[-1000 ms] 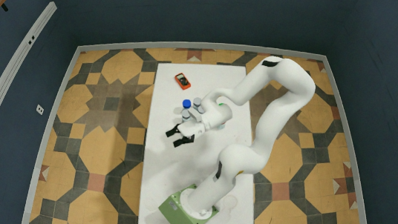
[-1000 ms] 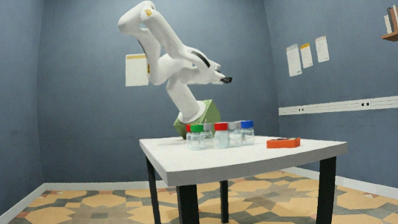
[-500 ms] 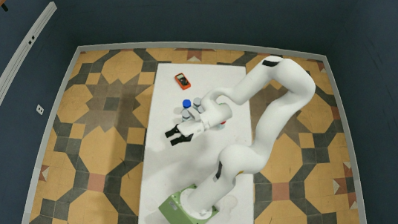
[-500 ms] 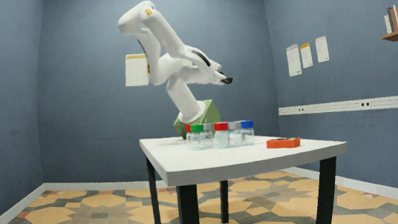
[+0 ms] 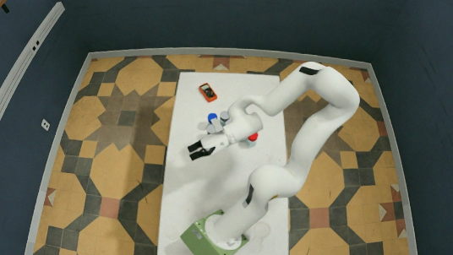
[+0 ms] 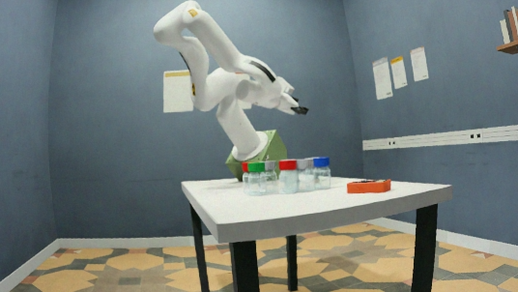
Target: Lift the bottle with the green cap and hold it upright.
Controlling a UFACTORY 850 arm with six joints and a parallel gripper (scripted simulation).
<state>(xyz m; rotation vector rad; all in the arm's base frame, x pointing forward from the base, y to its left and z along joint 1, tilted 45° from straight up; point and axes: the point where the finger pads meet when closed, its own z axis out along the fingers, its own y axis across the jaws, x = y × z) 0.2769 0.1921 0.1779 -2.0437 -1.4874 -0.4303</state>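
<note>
- Green-capped bottle (image 6: 255, 179) stands upright among the other bottles (image 6: 309, 174) on the table (image 6: 300, 208); contents unclear.
- Gripper (image 6: 301, 109) spread, empty, high above.
- From the top view, the arm (image 5: 270, 101) hides the green cap.

Arm (image 6: 227, 58): smooth white rounded casing, thick tube links, bulbous joints, black stripe markings, small yellow patch near top. Base (image 5: 199, 236): pale green box. Gripper (image 5: 201, 150): white body, two black fingers (image 5: 195, 146).
</note>
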